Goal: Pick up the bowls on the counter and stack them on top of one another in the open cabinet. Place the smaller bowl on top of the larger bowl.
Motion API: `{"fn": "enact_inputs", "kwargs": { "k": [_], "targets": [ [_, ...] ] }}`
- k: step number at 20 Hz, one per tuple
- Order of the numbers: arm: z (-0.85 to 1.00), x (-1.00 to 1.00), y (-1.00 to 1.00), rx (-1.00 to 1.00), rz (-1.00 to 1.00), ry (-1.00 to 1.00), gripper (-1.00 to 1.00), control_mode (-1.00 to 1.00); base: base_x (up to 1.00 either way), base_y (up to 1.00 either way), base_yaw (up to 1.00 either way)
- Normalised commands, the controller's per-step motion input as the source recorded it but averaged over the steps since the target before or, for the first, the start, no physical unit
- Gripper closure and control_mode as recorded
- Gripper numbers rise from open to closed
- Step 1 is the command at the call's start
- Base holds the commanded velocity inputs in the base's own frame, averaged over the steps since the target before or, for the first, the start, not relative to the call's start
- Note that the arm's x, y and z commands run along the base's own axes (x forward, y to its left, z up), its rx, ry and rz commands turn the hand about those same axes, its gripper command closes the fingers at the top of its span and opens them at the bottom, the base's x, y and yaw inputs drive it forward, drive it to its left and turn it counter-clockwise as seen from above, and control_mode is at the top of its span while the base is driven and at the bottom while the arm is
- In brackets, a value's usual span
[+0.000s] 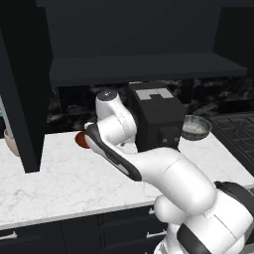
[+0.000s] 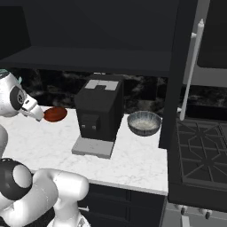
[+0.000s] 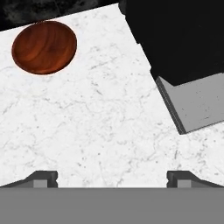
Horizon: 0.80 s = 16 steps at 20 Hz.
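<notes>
The smaller bowl (image 3: 44, 47), glossy red-brown, sits on the white marble counter (image 3: 100, 118) at the upper left of the hand view. My gripper (image 3: 111, 179) hovers above the counter, short of that bowl, open with nothing between its fingertips (image 3: 43, 178). In the left base view my arm hides most of the smaller bowl (image 1: 79, 140). It sits left of the coffee machine in the right base view (image 2: 55, 114). The larger bowl (image 2: 144, 123), grey and speckled, stands right of the machine (image 1: 195, 127). Above is the open cabinet's dark shelf (image 1: 149, 69).
A black coffee machine (image 1: 156, 116) on a grey base (image 3: 197, 105) stands between the two bowls. A stove (image 2: 199, 150) borders the counter on the right. A pale tan plant pot sits at the far left behind a dark cabinet panel (image 1: 25, 99).
</notes>
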Motion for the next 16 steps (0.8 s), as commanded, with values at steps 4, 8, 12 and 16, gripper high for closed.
{"fn": "enact_inputs", "kwargs": {
  "k": [4, 8, 12, 16],
  "targets": [
    [-0.5, 0.41, -0.17, 0.13, -0.04, -0.07, -1.0, -1.0, 0.0, 0.0, 0.0],
    [-0.27, 0.32, -0.15, 0.28, -0.06, -0.04, -1.0, -1.0, 0.0, 0.0, 0.0],
    [-0.05, 0.48, 0.0, 0.04, -0.03, -0.01, -1.0, -1.0, 0.0, 0.0, 0.0],
    [-0.36, 0.3, 0.0, 0.0, 0.0, -0.01, -1.0, -1.0, 0.0, 0.0, 0.0]
  ]
}}
